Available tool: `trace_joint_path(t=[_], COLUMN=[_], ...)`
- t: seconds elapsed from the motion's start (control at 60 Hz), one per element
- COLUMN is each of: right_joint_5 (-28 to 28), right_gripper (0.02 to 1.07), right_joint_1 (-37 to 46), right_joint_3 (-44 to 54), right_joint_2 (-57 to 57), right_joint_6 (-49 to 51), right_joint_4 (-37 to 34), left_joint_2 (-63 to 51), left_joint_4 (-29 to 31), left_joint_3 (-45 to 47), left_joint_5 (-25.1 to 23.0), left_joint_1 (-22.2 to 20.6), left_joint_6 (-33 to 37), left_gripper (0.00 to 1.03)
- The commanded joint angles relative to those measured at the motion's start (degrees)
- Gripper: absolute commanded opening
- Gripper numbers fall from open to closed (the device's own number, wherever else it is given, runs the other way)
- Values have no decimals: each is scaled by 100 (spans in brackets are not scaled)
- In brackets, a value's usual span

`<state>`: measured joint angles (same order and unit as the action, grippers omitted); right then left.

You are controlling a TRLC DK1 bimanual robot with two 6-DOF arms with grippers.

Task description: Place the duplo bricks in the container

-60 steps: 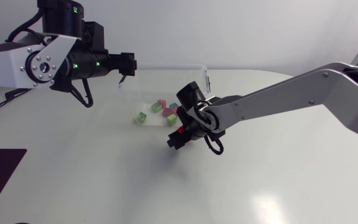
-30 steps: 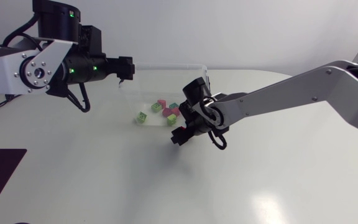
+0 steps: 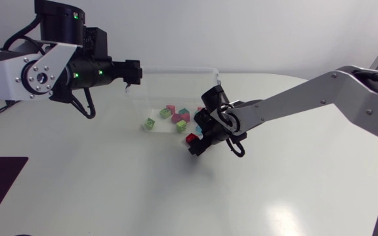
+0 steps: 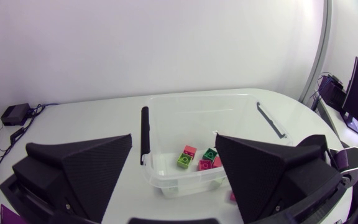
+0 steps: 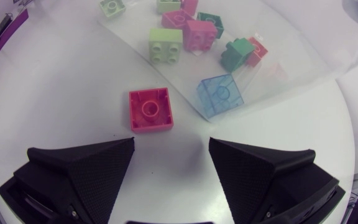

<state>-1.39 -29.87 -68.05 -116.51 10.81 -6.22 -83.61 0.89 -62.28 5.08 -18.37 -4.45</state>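
Ahead of the wide-open, empty right hand [image 5: 171, 143], red brick [image 5: 150, 109] (just outside container [image 5: 291, 68])

Light: bright, even, diffuse, from overhead. Table [image 3: 110, 190]: white, matte, one hot spot at lower right in head view. Shadows: soft and faint, w/ a grey smudge under right gripper [image 3: 193, 146] and a thin dark edge beside red brick [image 5: 150, 109]. Clear container [image 4: 197, 112]: pale sheen on walls, low contrast vs. table. Left arm [image 3: 58, 65]: green LEDs lit. Wrist views: corners dark.
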Motion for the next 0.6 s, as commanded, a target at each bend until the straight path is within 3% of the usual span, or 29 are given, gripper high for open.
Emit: trace_joint_path(t=[0.0,0.317,0.583], right_joint_5=[-63,-99,-90], right_gripper=[89,87,87], right_joint_1=[-19,-63,-81], right_joint_3=[-77,-129,-560], right_joint_2=[-162,-197,-258], right_joint_6=[229,642,747], right_joint_4=[-55,-20,-679], left_joint_2=[-15,-15,-23], left_joint_4=[-106,-132,-124], left_joint_3=[199,234,225], left_joint_5=[54,54,54], left_joint_1=[44,27,-35], left_joint_6=[14,23,32], left_gripper=[94,95,95])
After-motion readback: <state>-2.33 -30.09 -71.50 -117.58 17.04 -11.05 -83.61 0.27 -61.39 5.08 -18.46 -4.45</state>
